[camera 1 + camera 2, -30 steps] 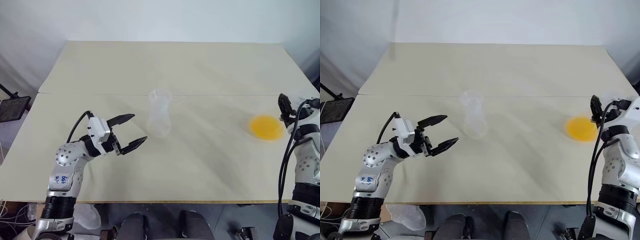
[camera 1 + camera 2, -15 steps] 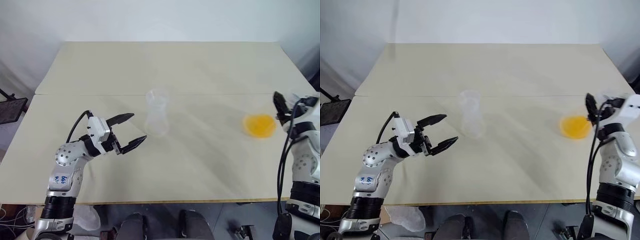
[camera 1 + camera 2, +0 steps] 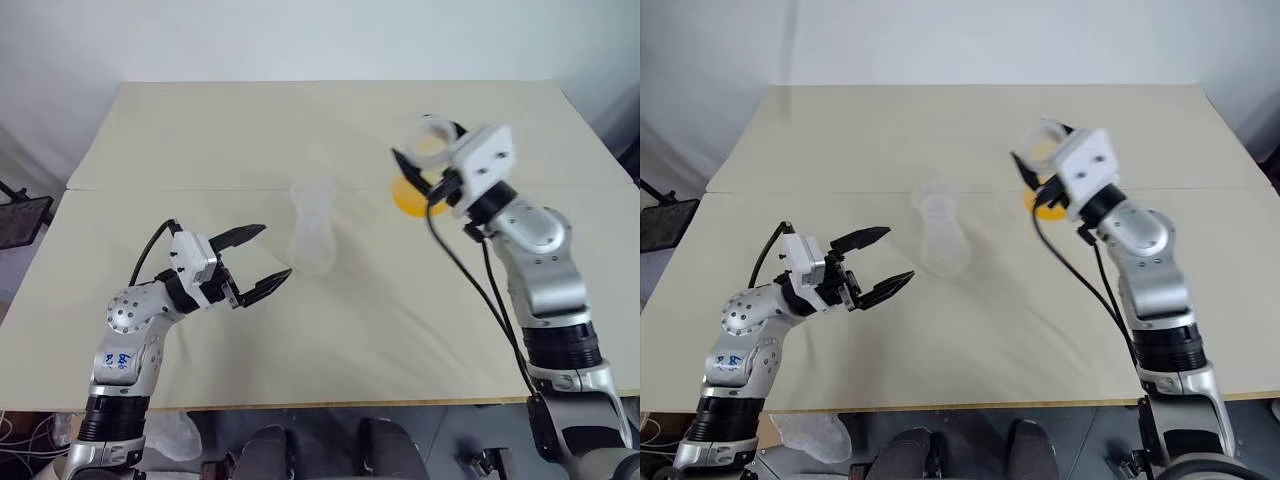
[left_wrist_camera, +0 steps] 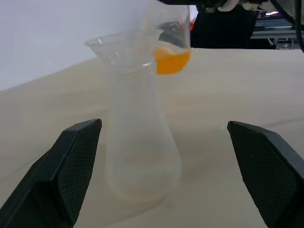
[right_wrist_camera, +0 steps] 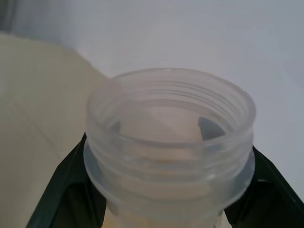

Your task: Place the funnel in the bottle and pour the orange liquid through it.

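Currently: right gripper (image 3: 425,165) fingers clamp a clear container (image 5: 170,142) holding the orange liquid (image 3: 410,195); left gripper (image 3: 262,258) fingers spread wide, empty, just short of the funnel-topped bottle (image 3: 313,228). Risk: an off-centre pour would likely spill onto the desk (image 3: 350,320).

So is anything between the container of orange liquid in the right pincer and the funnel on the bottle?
Nothing visible. The right pincer holds the clear container with the orange liquid up over the table, off to one side of the funnel, which sits in the neck of the bottle. The gap between them is open.
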Controlling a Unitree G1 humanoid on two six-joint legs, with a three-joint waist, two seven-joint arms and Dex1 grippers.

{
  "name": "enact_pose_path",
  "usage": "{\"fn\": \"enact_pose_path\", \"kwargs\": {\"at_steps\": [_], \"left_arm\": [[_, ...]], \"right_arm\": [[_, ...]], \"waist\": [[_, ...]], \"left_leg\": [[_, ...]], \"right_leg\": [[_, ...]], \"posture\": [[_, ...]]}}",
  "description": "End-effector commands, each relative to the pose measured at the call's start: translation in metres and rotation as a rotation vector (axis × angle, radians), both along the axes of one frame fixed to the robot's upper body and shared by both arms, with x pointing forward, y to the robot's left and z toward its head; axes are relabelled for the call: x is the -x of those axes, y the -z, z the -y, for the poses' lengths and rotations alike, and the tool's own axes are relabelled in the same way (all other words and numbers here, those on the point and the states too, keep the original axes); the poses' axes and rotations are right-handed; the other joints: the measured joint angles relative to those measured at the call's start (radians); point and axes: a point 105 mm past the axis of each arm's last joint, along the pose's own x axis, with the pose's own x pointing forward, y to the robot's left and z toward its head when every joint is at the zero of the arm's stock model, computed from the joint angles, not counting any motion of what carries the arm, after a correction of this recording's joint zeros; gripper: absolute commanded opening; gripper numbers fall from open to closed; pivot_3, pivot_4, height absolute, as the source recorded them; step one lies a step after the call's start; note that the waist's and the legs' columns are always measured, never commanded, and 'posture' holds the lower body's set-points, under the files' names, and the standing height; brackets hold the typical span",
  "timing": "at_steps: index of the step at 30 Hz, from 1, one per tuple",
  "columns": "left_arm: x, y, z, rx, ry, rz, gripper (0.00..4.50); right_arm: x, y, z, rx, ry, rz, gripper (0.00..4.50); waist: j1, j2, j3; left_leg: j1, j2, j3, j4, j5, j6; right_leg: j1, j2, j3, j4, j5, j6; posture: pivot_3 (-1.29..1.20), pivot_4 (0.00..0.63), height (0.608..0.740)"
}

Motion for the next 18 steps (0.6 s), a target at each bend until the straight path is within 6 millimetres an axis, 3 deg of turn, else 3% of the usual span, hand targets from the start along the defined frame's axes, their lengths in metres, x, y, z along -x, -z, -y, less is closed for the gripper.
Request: {"fn": "enact_pose_path", "kwargs": {"at_steps": [1,9,18], "left_arm": [[0.007,-0.009,0.000,0.002,0.013,0.039,4.50],[0.010,-0.007,0.000,0.002,0.007,0.036,4.50],[0.008,-0.008,-0.002,0.048,-0.046,0.046,4.50]], "right_arm": [[0.008,-0.016,-0.016,0.131,0.008,0.208,2.50],[0.000,-0.022,-0.032,0.264,0.083,0.418,2.50],[-0.009,-0.026,-0.043,0.320,0.111,0.504,2.50]], "waist": [[0.000,0.000,0.000],[-0.003,0.000,0.000],[-0.003,0.000,0.000]], "left_leg": [[0.000,0.000,0.000,0.000,0.000,0.000],[0.000,0.001,0.000,0.000,0.000,0.000],[0.000,0.001,0.000,0.000,0.000,0.000]], "right_leg": [[0.000,0.000,0.000,0.000,0.000,0.000],[0.000,0.000,0.000,0.000,0.000,0.000],[0.000,0.000,0.000,0.000,0.000,0.000]], "posture": [[0.00,0.150,0.740],[0.00,0.150,0.740],[0.00,0.150,0.740]]}}
